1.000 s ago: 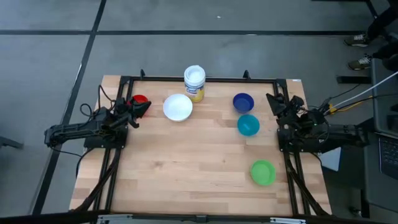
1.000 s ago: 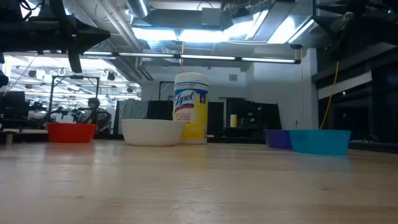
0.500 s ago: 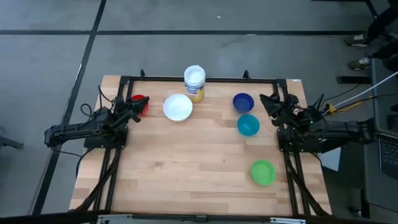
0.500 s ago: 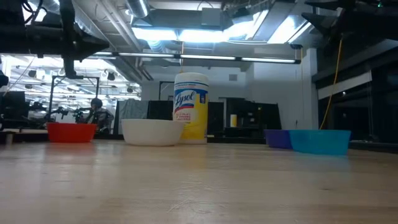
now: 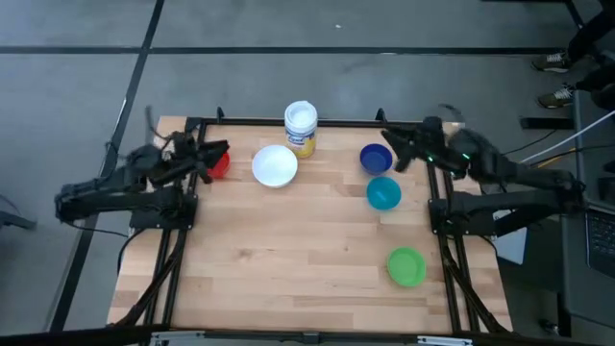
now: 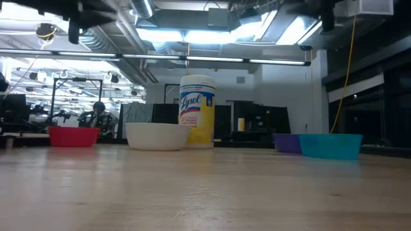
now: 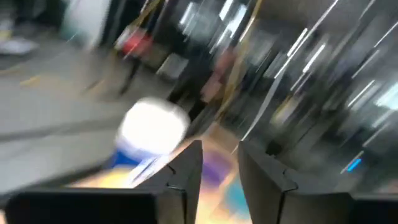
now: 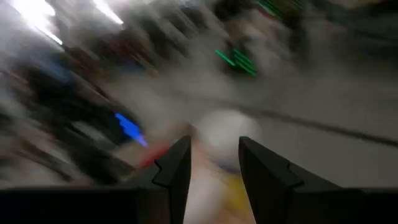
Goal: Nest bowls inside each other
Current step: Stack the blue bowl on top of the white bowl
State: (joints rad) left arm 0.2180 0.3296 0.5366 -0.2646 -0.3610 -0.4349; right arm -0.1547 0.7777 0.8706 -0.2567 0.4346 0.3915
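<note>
Five bowls stand on their bases on the wooden table: red (image 5: 220, 167) at the far left, white (image 5: 274, 165) beside it, dark blue (image 5: 376, 159) and teal (image 5: 383, 193) at the far right, green (image 5: 406, 266) near the right edge. My left gripper (image 5: 217, 151) hovers open above the red bowl's far rim, covering part of it. My right gripper (image 5: 388, 146) hovers open just right of the dark blue bowl. In both wrist views the fingers stand apart with nothing between them, left (image 7: 221, 149) and right (image 8: 214, 146).
A yellow jar with a white lid (image 5: 301, 128) stands at the far edge behind the white bowl. A dark frame (image 5: 317, 122) runs along the table's far edge and both sides. Bare wood (image 5: 288, 250) fills the middle and near part.
Both arms have risen from their low rest beside the table. My left gripper has lifted to high above the red bowl. My right gripper has lifted and swung toward the table's left and far edge, closer to the dark blue bowl. No bowl has moved.
</note>
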